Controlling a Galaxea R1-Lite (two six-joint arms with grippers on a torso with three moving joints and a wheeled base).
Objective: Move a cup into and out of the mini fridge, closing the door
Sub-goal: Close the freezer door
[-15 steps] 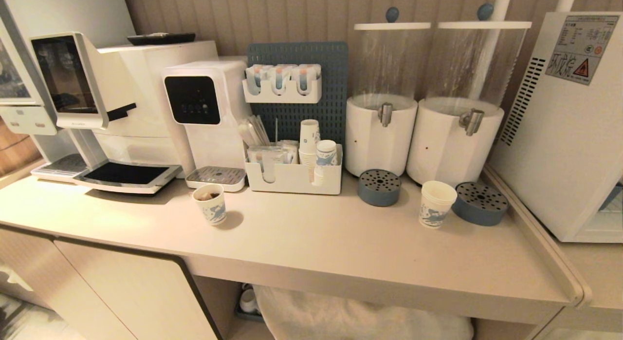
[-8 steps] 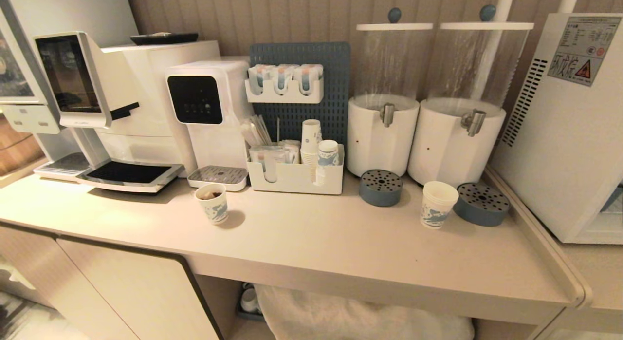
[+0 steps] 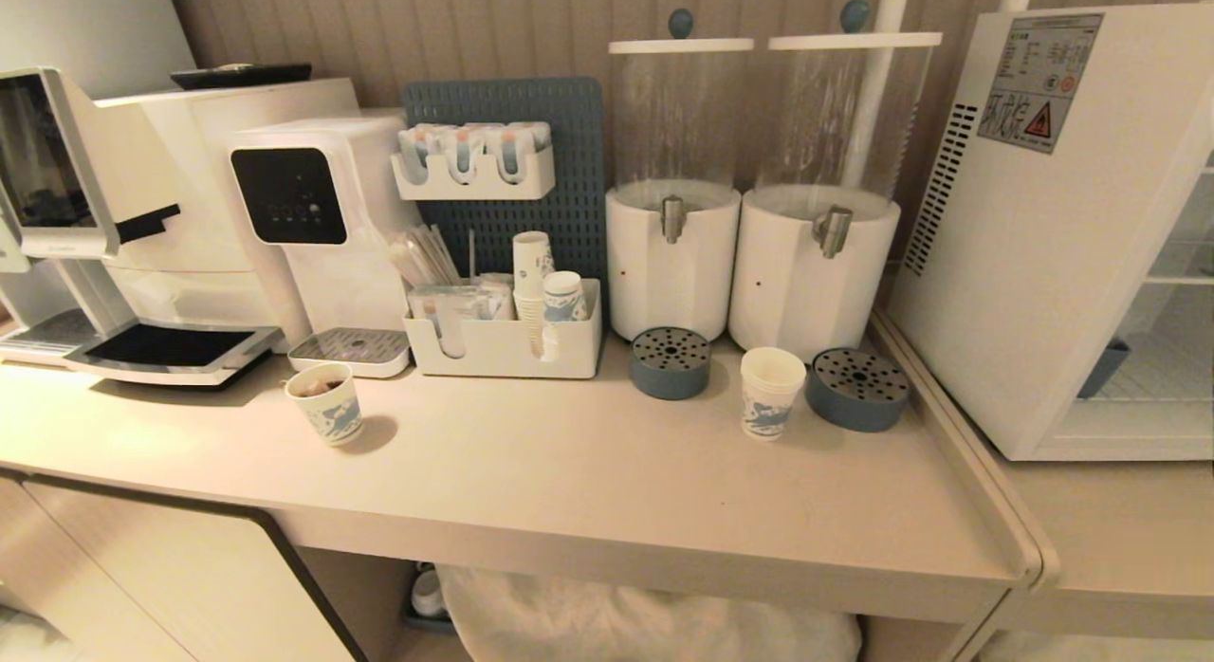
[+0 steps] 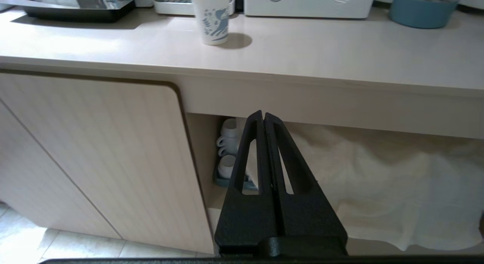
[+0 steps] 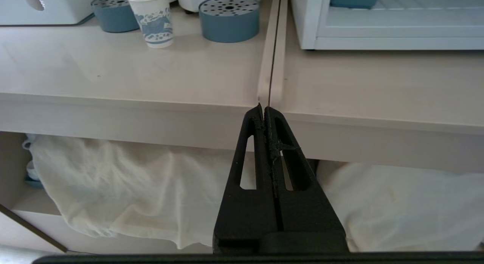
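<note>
The cup [image 3: 771, 392], white paper with a blue print, stands on the counter between two blue drip trays; the right wrist view also shows this cup [image 5: 155, 24]. The white mini fridge [image 3: 1034, 264] sits at the right on the neighbouring counter. Its front looks open onto wire shelves, and the door itself is out of view. My left gripper [image 4: 263, 114] hangs shut and empty below the counter's front edge. My right gripper [image 5: 263, 109] is shut and empty too, level with the seam between the two counters. Neither arm shows in the head view.
A second paper cup with a brown inside [image 3: 327, 406] stands left of centre. Behind are a coffee machine [image 3: 142, 197], a water dispenser [image 3: 313, 235], an organiser with stacked cups [image 3: 503, 344] and two drink dispensers [image 3: 740, 264]. A raised lip [image 3: 958, 453] separates the counters.
The whole head view has slid left, so the camera has turned toward the fridge, and more of its front shows. Nothing on the counter has moved.
</note>
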